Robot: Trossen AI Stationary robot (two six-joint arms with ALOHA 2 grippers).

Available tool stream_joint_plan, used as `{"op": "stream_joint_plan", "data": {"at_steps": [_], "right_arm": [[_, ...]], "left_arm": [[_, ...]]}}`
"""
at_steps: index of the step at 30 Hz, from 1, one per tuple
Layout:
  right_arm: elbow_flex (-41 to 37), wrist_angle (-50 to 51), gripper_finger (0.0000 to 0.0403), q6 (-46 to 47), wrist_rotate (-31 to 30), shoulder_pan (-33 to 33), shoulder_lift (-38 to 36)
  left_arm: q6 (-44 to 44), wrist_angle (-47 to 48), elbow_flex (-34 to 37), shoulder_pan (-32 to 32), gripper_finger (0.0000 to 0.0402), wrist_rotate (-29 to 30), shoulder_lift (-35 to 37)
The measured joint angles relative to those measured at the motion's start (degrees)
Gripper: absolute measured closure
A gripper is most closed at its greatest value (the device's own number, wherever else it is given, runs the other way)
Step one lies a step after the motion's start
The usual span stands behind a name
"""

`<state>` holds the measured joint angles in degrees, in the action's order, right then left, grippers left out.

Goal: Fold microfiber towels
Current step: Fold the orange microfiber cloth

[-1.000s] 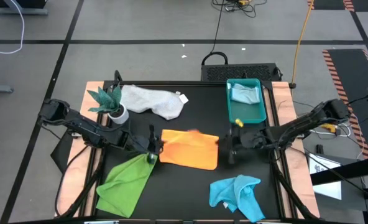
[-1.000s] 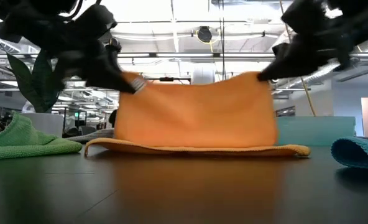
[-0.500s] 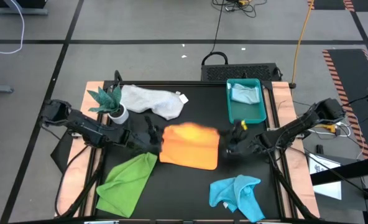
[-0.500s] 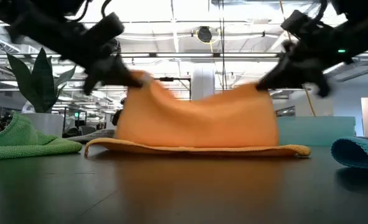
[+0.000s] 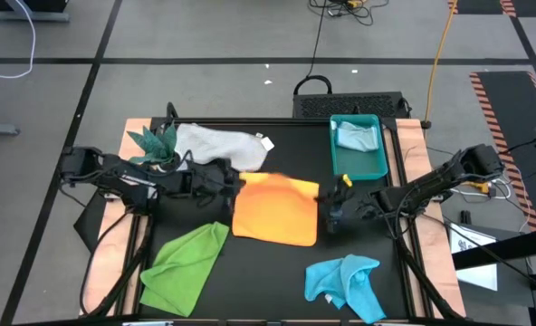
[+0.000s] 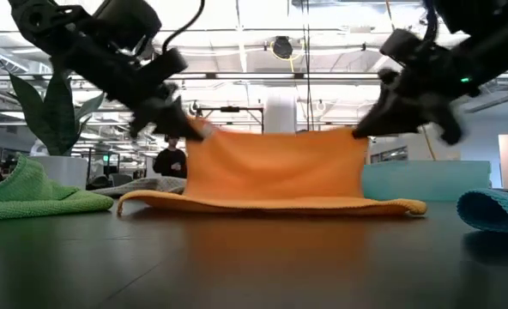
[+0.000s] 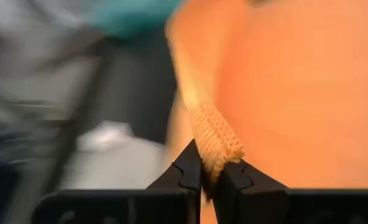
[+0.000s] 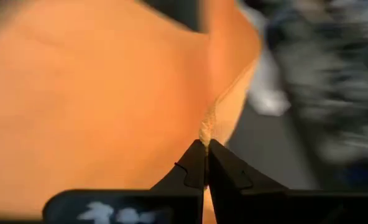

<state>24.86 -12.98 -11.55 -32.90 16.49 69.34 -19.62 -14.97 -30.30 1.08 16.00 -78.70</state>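
The orange towel sits mid-frame on the black counter, its weave nubbly at the pinched edge. A lime green towel lies lower left, a bright turquoise-blue towel lower right, and a white-grey towel upper left. The teal tray, upper right, holds a pale blue towel. The plant has green leaves. Both hands are dark.

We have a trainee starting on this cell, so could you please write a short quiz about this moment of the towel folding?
1. True or false: both tools are shut on the orange towel.
2. Which cloth lies in the teal tray? A lime green; B pale blue; C turquoise
3. Fill in: the lifted orange edge hangs between the left tool and the right ____.

Key: 1 true; 2 B, the pale blue towel; 3 tool.
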Motion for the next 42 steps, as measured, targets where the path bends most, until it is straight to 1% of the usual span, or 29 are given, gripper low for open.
{"op": "stream_joint_plan", "data": {"at_steps": [2, 3, 5, 10, 15, 20, 28, 32, 37, 42], "right_arm": [[0.0, 0.8, 0.0402, 4.5, 7.9, 1.1, 0.0], [0.0, 0.9, 0.0402, 6.6, 11.0, 1.7, 0.0], [0.0, 0.8, 0.0402, 10.2, 14.7, 2.8, 0.1], [0.0, 0.3, 0.0402, 14.7, 15.2, 5.4, 3.2], [0.0, -3.1, 0.0403, 15.4, 15.3, 6.5, 7.8], [0.0, -6.1, 0.0401, 15.4, 19.5, 6.5, 11.1], [0.0, -8.8, 0.0401, 15.0, 19.8, 8.1, 11.5], [0.0, -8.3, 0.0401, 15.4, 20.9, 8.7, 11.7], [0.0, -11.5, 0.0401, 15.4, 24.1, 8.8, 15.0], [0.0, -12.7, 0.0396, 15.9, 24.7, 8.7, 18.6]], "left_arm": [[2.6, 4.7, 0.0, -1.6, 0.0376, -6.9, 0.0], [3.8, 6.3, 0.0, -2.6, 0.0376, -8.9, 0.0], [5.4, 8.2, 0.0, -4.9, 0.0376, -11.1, 0.0], [6.4, 8.9, 1.0, -10.8, 0.0376, -11.6, 0.0], [7.3, 8.9, 2.2, -14.5, 0.0376, -11.6, 0.0], [8.9, 8.8, 2.5, -15.4, 0.0376, -11.5, -0.1], [10.1, 8.8, 2.5, -17.4, 0.0376, -11.6, -0.1], [10.5, 9.3, 2.5, -18.7, 0.0376, -13.4, -0.1], [11.4, 9.2, 2.5, -19.5, 0.0376, -13.4, -0.4], [11.9, 8.3, 2.5, -19.7, 0.0376, -13.5, -3.0]]}}
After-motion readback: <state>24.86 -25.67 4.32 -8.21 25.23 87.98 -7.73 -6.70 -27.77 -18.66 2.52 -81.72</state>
